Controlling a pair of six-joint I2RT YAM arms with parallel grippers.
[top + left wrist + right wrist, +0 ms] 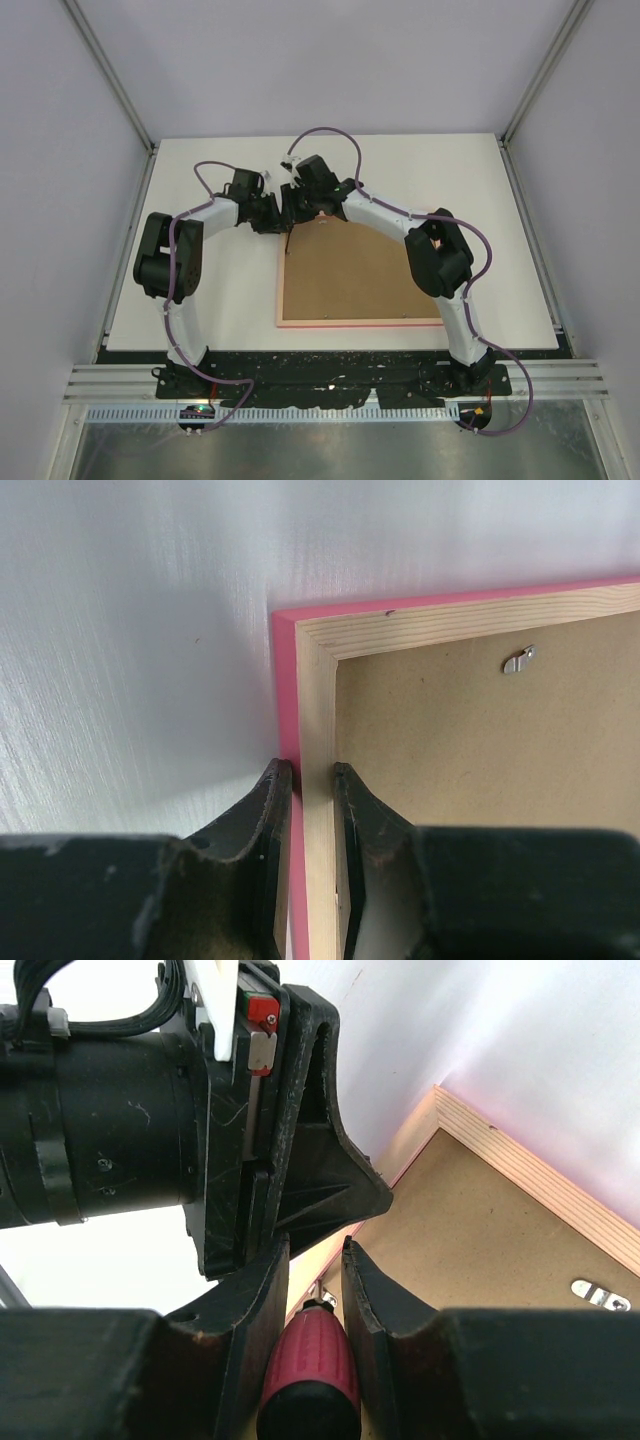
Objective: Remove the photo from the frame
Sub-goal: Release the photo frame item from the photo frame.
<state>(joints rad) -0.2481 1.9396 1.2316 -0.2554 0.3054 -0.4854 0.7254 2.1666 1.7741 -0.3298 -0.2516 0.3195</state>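
Observation:
The pink frame (pixel 360 322) lies face down on the table, its brown backing board (pixel 350 275) up. The photo is hidden under that board. My left gripper (pixel 283 222) is shut on the frame's left rail (pixel 318 700) close to the far left corner, one finger outside the rail and one inside. My right gripper (pixel 315 1245) is shut on a red-handled screwdriver (pixel 310 1360). The tool points down at a small metal tab (pixel 322 1297) by the same corner, right beside the left gripper's body (pixel 300 1140).
Another metal tab (pixel 518 660) sits on the backing board along the frame's far rail, also in the right wrist view as a tab (pixel 600 1293). White table (pixel 220 300) surrounds the frame; grey walls stand on three sides.

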